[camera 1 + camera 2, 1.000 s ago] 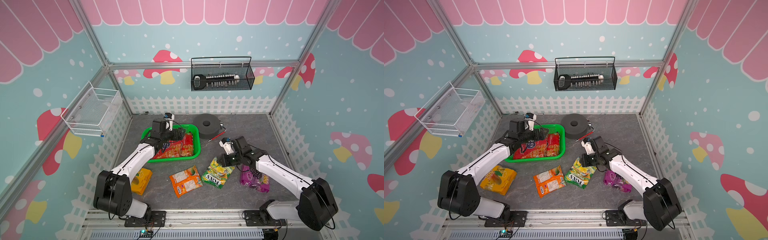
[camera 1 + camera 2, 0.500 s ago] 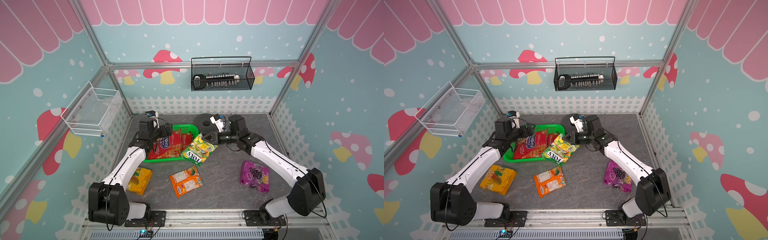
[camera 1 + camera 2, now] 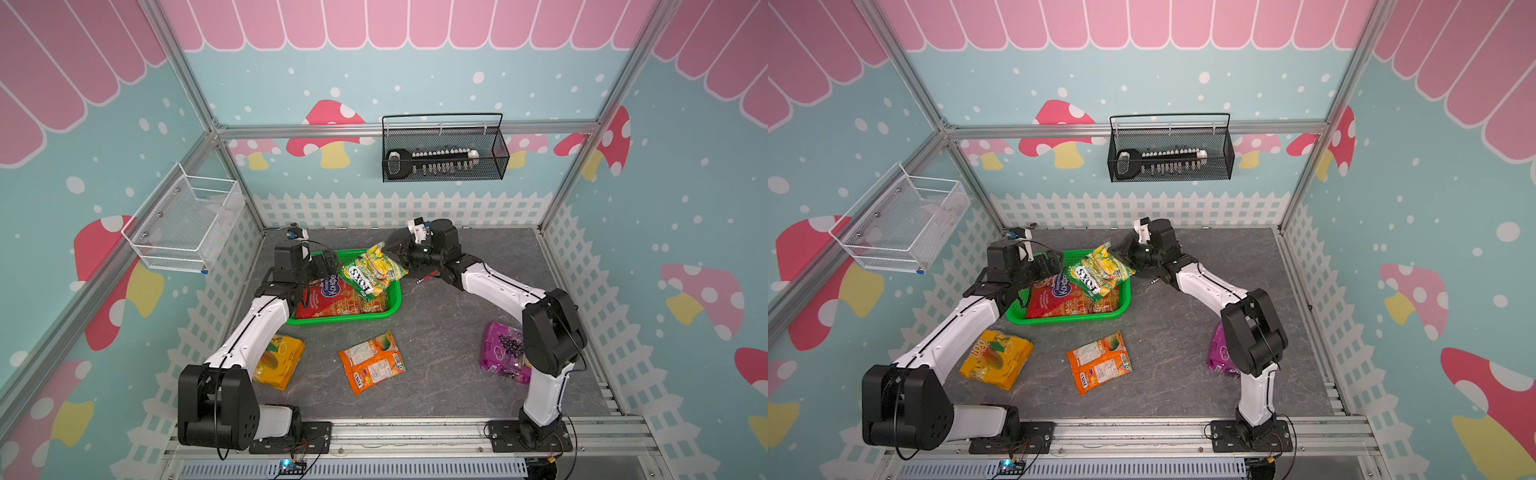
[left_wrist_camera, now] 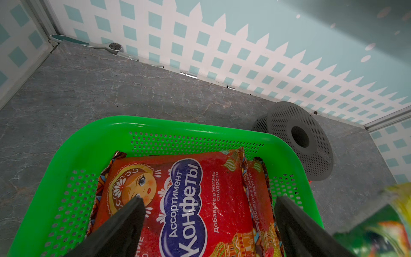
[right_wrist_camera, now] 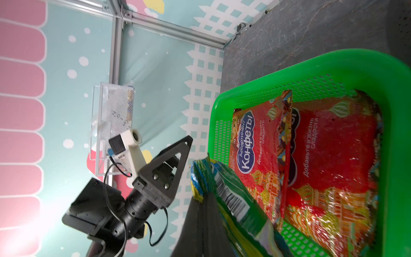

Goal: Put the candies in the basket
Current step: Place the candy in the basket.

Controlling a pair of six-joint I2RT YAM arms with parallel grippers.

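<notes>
On grey bench, mushroom-print walls | we see left tool wide | right tool gripping green-yellow bag

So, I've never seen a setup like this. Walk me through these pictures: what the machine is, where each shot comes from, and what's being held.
These are two white robot arms, each with a two-finger gripper, bolted at the near edge of a grey table. The two wide pictures come from one camera head looking down from above. The two close-ups come from a camera on each arm's wrist.

The right gripper is shut on a corner of the green-yellow FOX'S bag, holding it in the air at the green basket's rim. Two red bags lie inside the basket. The left gripper is open over the basket and holds nothing.

On the table lie an orange bag, a yellow-orange bag and a purple bag. A grey spool sits beside the basket, near the back wall.
</notes>
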